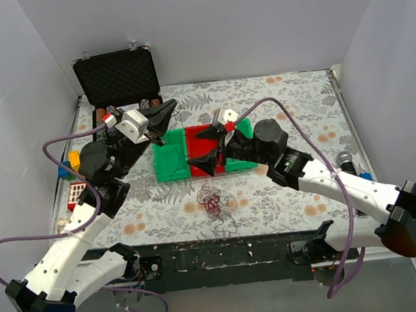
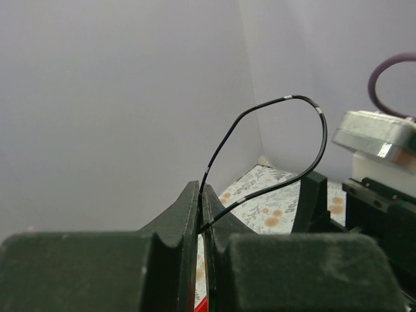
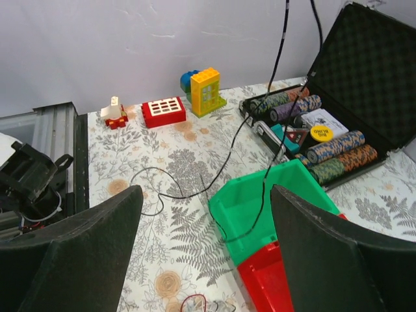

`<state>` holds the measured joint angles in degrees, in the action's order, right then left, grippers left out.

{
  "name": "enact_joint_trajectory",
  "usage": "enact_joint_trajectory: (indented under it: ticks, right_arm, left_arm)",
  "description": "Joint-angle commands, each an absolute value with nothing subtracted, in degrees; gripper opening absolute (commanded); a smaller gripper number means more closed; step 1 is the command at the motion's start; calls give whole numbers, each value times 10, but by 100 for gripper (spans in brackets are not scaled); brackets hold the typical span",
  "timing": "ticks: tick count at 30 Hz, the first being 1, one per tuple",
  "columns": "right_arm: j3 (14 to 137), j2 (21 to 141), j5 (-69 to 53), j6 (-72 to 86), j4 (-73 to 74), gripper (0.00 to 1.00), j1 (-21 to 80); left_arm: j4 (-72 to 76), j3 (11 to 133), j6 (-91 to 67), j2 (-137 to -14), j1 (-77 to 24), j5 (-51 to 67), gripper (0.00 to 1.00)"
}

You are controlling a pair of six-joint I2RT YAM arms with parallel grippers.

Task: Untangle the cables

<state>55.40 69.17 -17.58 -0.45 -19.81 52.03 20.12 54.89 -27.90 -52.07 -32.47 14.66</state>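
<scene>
Cables: the red-and-white tangle (image 1: pixel 212 198) lies on the table (image 1: pixel 291 96), near the front edge and just in front of the bins. One black cable (image 2: pixel 299 97) is lifted clear of it.

Left gripper (image 2: pixel 200 195): raised over the bins, jaws closed on the black cable, which arcs in a free loop above the fingertips.

Right gripper (image 3: pixel 207 195): jaws spread wide, nothing between them. It hangs above the red bin.

In the right wrist view the black cable drops from above, crosses the green bin and trails onto the table in a loose curl. Cannot tell whether its far end is free of the tangle.

Step in hand, as I judge it: drawing the black cable out.

To do it well:
- Right gripper should retake the cable low, near where it meets the table.
- Left should keep tension gentle so the tangle is not dragged.
- Feed hand over hand.
- Watch the bin rim for snagging.
</scene>
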Motion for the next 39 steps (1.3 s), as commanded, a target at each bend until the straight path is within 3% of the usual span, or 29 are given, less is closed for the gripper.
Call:
enact_joint_trajectory:
  ticks: [1,11,14,17,21,24,30,39]
  right_arm:
    - [566,712,-207,-10,-300,88,518]
    - [613,786,-223,19,-347,89,518]
    - [629,816,-240,42,-338,83,518]
    - [642,837,-231,45,-304,60,518]
    - [621,821,-216,47,-308,2,514]
    - [612,804,-205,50,-309,1,502]
    - [622,795,-221,94,-312,1,463]
    - [719,844,-250,172,-301,1,405]
  left_arm:
    - [170,591,-309,-509,-323,185,0]
    - [162,613,-345,-508,-323,231,0]
    - [166,617,-343,-507,-323,231,0]
    - [169,620,-340,-503,-323,226,0]
    - [170,612,-324,-491,-323,201,0]
    - [199,585,-307,-473,-323,150,0]
    - [294,491,-240,-439,-323,-86,0]
    - [63,415,-297,-365,-323,36,0]
